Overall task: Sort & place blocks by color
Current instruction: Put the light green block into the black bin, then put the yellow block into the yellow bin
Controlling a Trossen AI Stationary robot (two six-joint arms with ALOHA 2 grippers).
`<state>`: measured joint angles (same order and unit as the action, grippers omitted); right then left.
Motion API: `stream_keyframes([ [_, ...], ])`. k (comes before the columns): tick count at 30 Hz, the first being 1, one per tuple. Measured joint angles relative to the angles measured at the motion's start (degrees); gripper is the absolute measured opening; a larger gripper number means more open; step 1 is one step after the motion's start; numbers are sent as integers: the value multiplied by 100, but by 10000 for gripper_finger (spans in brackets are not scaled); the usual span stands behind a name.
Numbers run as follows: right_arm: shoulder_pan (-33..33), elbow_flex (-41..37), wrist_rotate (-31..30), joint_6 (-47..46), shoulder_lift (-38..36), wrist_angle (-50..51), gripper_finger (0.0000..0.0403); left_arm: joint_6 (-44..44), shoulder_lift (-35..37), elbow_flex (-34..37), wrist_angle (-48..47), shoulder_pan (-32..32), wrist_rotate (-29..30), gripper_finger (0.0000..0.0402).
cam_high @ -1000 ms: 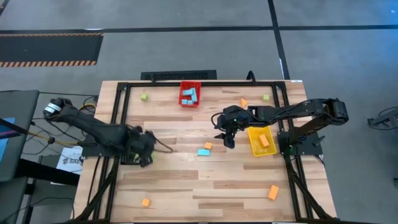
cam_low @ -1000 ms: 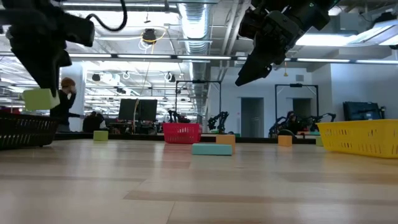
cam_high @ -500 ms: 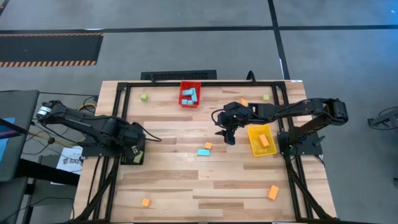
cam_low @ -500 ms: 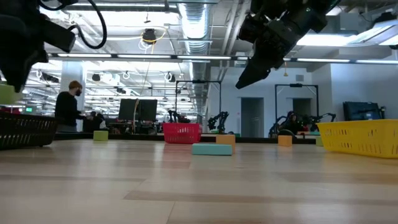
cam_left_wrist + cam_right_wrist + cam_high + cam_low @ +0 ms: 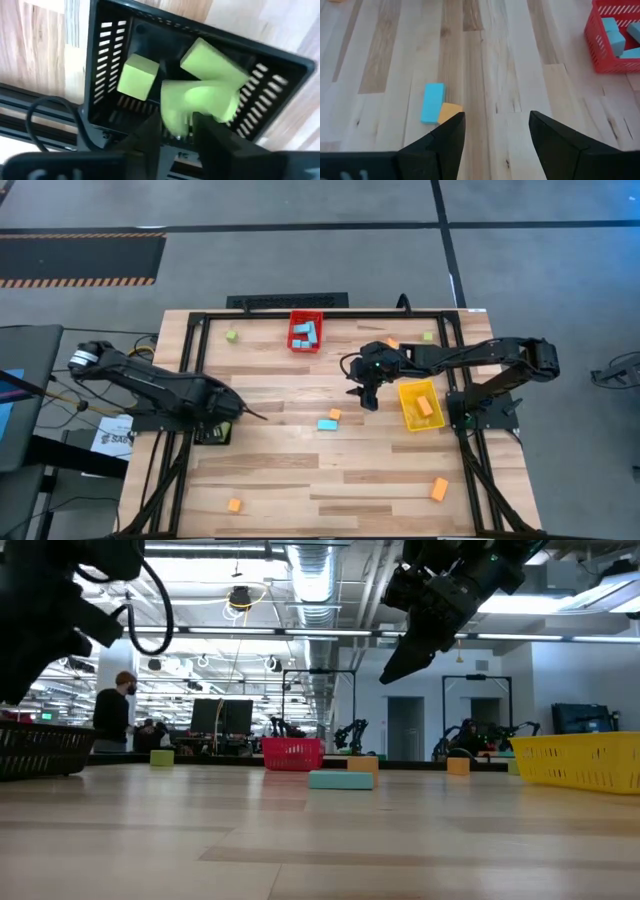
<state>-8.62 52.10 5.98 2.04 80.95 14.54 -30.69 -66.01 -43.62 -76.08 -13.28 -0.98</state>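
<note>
My left gripper (image 5: 177, 132) is open above the black bin (image 5: 280, 85), near the table's left edge (image 5: 222, 416). Three yellow-green blocks are in the bin: a cube (image 5: 137, 77), a bar (image 5: 215, 62) and a blurred one (image 5: 200, 100) just below the fingers. My right gripper (image 5: 495, 140) is open and raised over the table's middle (image 5: 365, 398). Beneath and ahead of it, a light-blue bar (image 5: 433, 102) and an orange cube (image 5: 449, 112) lie side by side on the table, touching.
The red bin (image 5: 306, 332) with light-blue blocks stands at the far edge. The yellow bin (image 5: 420, 405) with an orange block stands right of my right gripper. Other loose blocks: green (image 5: 231, 336), green (image 5: 427, 336), orange (image 5: 392, 344), orange (image 5: 438, 488), orange (image 5: 234, 505).
My left gripper has carried a yellow-green block toward the table's left edge, over the black bin, and has let it go. The block no longer shows under the gripper in the low view and is now in the bin.
</note>
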Motion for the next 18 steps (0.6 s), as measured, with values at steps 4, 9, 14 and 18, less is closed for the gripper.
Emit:
stream_keyframes([
  [4, -2, 0, 0, -1, 0, 3, 240, 323, -321, -29, -29, 0, 25, 147],
  [9, -2, 0, 2, -19, 0, -1, 240, 517, -525, -339, -41, 0, 36, 180],
  [14, -2, 0, 11, -251, 0, 3, 240, 586, -526, -771, 316, -95, 197, 183],
  [18, 53, 0, 15, -508, 0, 55, 240, 855, -524, -883, 1327, -324, 125, 181],
])
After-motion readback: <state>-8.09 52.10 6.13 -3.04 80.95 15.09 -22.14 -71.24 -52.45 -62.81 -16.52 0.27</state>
